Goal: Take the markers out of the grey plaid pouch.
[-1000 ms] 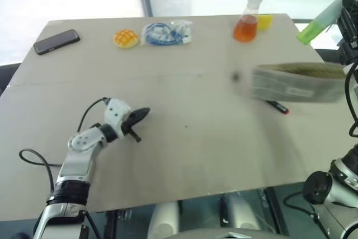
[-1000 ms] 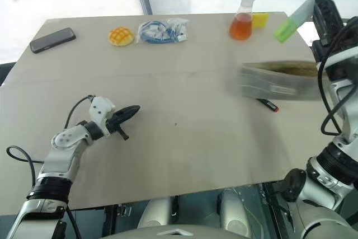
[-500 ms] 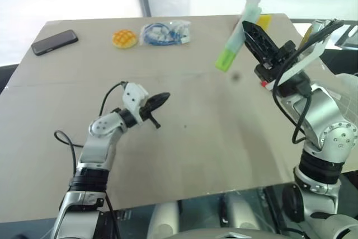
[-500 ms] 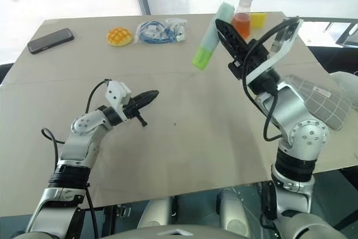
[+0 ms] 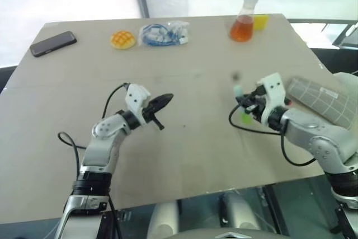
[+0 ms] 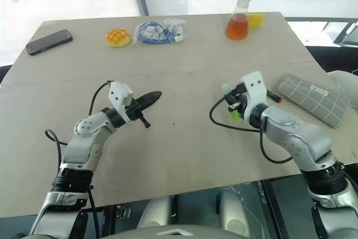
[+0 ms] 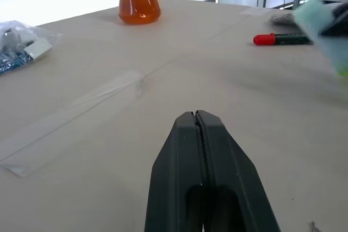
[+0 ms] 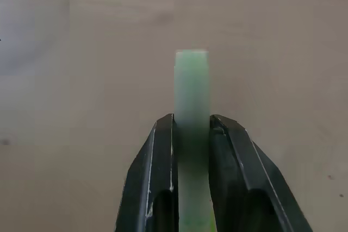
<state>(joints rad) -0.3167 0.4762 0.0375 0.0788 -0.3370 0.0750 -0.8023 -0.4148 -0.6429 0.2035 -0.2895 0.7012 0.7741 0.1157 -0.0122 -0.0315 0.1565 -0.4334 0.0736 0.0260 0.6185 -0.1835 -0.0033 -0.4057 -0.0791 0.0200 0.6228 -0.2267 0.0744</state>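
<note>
Green plastic marker (image 8: 191, 96) sits pinched between the right gripper (image 6: 230, 104) fingers, low over the tan table (image 5: 184, 155). Head views: the grey plaid fabric pouch (image 6: 313, 98) lies at the right edge, the red marker (image 6: 273, 97) beside it. Left wrist view: the left gripper (image 7: 198, 129) is closed, empty. Both markers appear out; only setting down remains. The pouch's white label is unreadable.

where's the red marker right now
The red marker lies on the table on the robot's right, between the right gripper, which holds the green marker, and the grey plaid pouch.
</note>
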